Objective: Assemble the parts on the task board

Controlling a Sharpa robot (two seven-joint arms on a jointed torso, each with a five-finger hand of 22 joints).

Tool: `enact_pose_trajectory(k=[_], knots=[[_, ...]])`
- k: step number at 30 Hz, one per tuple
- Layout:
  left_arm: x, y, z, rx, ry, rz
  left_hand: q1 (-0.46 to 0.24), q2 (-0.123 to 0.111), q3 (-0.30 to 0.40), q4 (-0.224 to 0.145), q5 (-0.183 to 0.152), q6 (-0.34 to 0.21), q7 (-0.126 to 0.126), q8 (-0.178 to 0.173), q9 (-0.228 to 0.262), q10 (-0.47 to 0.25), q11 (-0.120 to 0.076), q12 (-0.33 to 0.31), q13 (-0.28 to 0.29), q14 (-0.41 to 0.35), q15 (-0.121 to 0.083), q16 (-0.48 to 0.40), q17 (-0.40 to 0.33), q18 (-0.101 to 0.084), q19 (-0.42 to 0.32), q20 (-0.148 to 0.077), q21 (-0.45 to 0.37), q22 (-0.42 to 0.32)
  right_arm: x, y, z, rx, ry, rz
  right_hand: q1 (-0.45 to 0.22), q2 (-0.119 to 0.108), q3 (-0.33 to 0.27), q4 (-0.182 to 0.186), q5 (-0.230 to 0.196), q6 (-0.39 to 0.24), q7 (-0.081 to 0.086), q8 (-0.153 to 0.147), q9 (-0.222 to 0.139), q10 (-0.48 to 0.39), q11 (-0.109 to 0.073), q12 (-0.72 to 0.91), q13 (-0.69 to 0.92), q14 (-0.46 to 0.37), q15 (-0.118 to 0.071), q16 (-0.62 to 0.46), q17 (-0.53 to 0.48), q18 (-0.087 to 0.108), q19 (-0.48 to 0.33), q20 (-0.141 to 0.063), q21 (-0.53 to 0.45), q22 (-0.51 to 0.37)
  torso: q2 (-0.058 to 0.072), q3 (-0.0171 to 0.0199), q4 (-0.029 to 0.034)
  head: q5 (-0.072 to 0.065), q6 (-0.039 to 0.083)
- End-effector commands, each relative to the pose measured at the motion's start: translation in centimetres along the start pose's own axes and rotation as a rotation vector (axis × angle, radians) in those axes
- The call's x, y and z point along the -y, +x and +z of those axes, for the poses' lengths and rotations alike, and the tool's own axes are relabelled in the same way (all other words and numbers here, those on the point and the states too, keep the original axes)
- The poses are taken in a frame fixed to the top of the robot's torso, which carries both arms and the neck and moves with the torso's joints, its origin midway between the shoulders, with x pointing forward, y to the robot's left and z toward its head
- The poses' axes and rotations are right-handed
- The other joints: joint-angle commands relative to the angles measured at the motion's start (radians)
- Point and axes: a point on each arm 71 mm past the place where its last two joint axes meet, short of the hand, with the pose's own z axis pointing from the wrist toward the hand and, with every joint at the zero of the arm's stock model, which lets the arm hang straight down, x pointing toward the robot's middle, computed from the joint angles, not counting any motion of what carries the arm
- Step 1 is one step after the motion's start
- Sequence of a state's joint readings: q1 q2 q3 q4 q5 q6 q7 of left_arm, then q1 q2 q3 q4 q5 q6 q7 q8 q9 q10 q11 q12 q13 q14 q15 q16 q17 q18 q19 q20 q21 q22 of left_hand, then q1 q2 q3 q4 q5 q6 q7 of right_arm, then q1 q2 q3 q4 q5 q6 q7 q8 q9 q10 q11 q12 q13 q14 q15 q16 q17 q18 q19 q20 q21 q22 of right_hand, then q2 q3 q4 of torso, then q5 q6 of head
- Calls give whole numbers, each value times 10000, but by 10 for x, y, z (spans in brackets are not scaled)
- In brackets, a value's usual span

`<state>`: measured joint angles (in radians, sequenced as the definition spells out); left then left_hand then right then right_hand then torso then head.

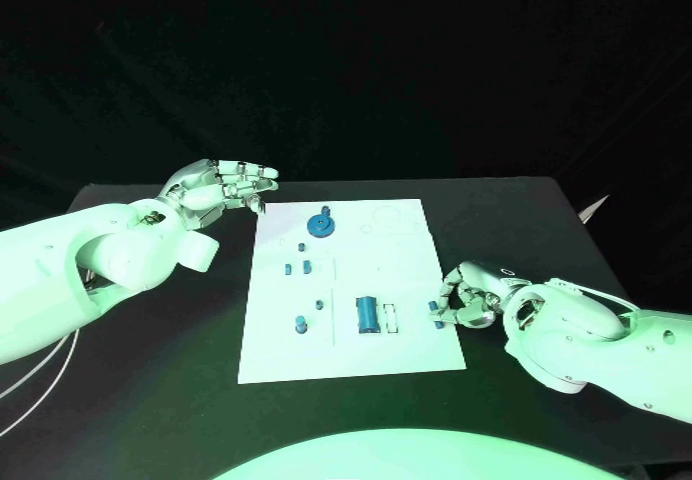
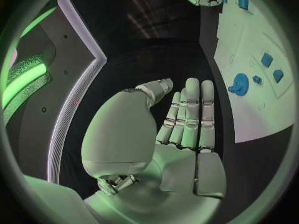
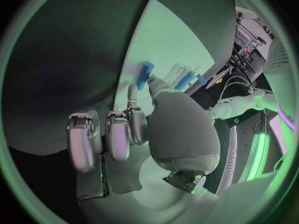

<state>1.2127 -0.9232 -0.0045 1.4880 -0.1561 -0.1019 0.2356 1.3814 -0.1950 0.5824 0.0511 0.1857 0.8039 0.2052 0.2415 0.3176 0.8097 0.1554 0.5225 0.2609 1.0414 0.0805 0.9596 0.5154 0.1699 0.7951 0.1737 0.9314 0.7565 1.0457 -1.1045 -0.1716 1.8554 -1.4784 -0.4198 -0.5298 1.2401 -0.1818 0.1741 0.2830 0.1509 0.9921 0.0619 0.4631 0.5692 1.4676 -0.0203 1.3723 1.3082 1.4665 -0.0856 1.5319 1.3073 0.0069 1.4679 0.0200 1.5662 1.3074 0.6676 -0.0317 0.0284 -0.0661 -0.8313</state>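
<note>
The white task board (image 1: 411, 250) lies in the middle of the black table. On it are a round blue knob (image 1: 323, 224) near the far end, a long blue cylinder (image 1: 368, 313) near the front, and several small blue parts such as one at the left (image 1: 300, 324). My right hand (image 1: 470, 297) sits at the board's right edge with curled fingers. It pinches a small blue peg (image 3: 146, 73) between thumb and a fingertip, just over the board's edge. My left hand (image 1: 219, 185) hovers off the board's far left corner, fingers stretched out, holding nothing. The knob (image 2: 239, 83) lies beyond its fingertips.
Bare black table (image 1: 159, 340) lies to the left and right of the board. Thin white cables (image 1: 32, 385) hang under my left arm. A pale pointed object (image 1: 591, 208) sticks up at the table's far right corner.
</note>
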Motion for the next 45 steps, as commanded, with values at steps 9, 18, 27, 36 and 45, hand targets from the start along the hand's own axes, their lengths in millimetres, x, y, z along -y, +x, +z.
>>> enact_pose_trajectory(k=[9, 18, 27, 36, 45], knots=[[1, 1, 0, -85, 62, -77, -61, 5, -5, 76, 31, -44, 172, 67, 10, -78, 16, 59, -16, -79, -17, 34, -9, 137, -10, 45, -65, -9, 1, 12, 2, -856, 104, -655, -47, -44, -16, 31, 8, 137, -34, -49, -6, 337, 47, -34, 1645, 840, 71, -25, 1610, -69, 1029, 83, 46, 2634, 9, -8, -7, 25, -46], [1, 0, 0, -87, 56, -78, -61, 5, -5, 76, 31, -44, 172, 67, 10, -78, 16, 59, -16, -79, -17, 34, -9, 137, -10, 45, -65, -9, -1, 16, 4, -985, 94, -1034, 442, -47, 135, -140, 37, 164, -69, -127, -39, 325, 10, -59, 1639, 840, 38, -27, 1617, -69, 1029, 65, 46, 2634, -3, -6, 9, 5, -70], [1, 0, 0, -94, 42, -79, -63, 7, 7, 81, 33, -46, 170, 76, 14, -89, 14, 86, -21, -83, -19, 47, -15, 138, 2, 45, -82, -20, -5, 15, 3, -630, 87, -1056, 1716, 110, 1617, -733, 71, 366, -136, -386, -227, 309, -61, -72, 1646, 838, -25, -38, 1613, -69, 1029, 7, 46, 2634, -13, -11, -3, -10, -43], [1, 0, -1, -69, 39, -73, -59, 8, 11, 78, 34, -47, 169, 77, 14, -90, 13, 89, -22, -84, -20, 49, -16, 138, 3, 44, -83, -21, -9, 7, -2, -520, 213, 46, 1068, 62, 3268, -1143, 30, 367, -184, -353, -102, 368, -105, -28, 1670, 854, -68, -16, 1681, -69, 1029, -27, 46, 2634, -13, -17, 1, -21, -31], [1, 1, 0, -82, 40, -76, -59, 8, 11, 78, 34, -47, 169, 77, 14, -90, 13, 89, -22, -84, -20, 49, -16, 138, 3, 44, -83, -21, -24, -3, -5, -923, 209, 2127, 345, 16, 3615, -1154, -1, 361, -173, -267, 24, 410, -87, 44, 1710, 863, -47, -1, 1720, -69, 1029, -23, 46, 2634, -16, -24, 22, -49, -49]])
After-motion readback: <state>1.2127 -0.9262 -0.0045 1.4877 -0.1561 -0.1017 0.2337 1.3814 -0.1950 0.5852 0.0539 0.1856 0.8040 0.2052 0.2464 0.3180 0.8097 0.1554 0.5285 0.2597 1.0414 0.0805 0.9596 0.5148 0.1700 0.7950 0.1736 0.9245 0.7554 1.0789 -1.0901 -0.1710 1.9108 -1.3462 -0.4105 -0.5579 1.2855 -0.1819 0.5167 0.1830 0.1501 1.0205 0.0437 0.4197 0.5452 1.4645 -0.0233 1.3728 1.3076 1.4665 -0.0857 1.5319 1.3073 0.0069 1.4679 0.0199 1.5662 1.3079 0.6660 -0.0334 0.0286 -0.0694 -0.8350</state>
